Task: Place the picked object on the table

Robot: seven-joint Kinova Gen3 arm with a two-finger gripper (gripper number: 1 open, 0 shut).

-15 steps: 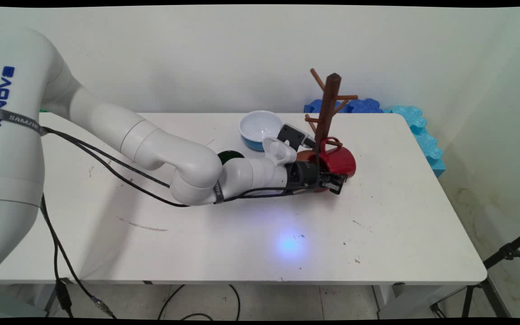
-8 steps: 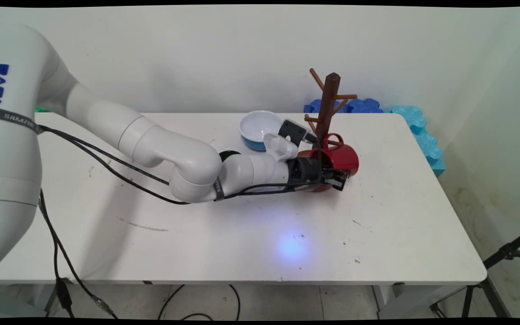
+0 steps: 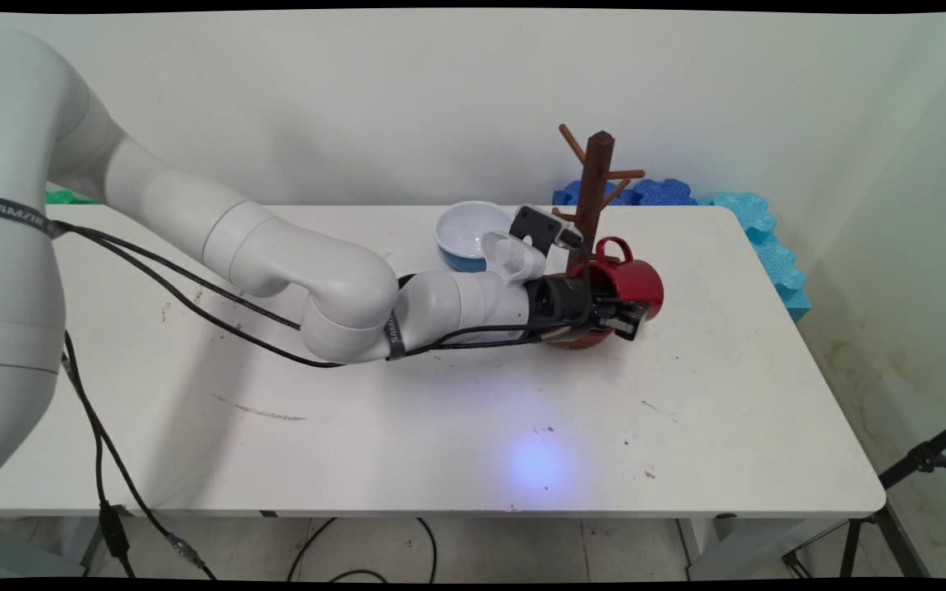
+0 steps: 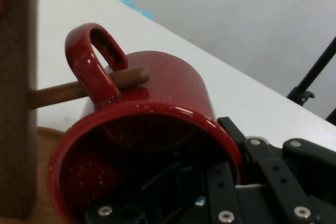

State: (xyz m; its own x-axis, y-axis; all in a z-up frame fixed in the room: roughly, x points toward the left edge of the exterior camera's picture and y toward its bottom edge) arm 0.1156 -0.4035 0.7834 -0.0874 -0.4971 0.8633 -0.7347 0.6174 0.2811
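The pincer [image 3: 622, 316] is clamped on the rim of a red mug [image 3: 633, 283] — one finger inside the mouth, the other outside the wall, as the hand view shows [image 4: 231, 198]. The mug lies on its side in the grip, mouth toward the arm, handle [image 4: 97, 59] uppermost. It is raised off the desk [image 3: 727, 394], just beside the trunk of a brown wooden mug tree [image 3: 596, 193].

In the hand view a low peg [image 4: 79, 88] of the tree runs behind the handle and appears to pass through its loop, its rounded tip showing at the far side (whether the handle bears on the peg cannot be told).

Judgement: the step in hand looks like taking the mug off the tree, and it is under way. The next move would call for keeping the fingers shut and sliding the handle off the peg's tip, away from the trunk, without dragging the rim or tipping the tree.

Also present: a white bowl with a blue outside [image 3: 470, 234] behind the wrist, and blue foam pieces [image 3: 760, 238] at the desk's far right edge — both well clear of the mug.
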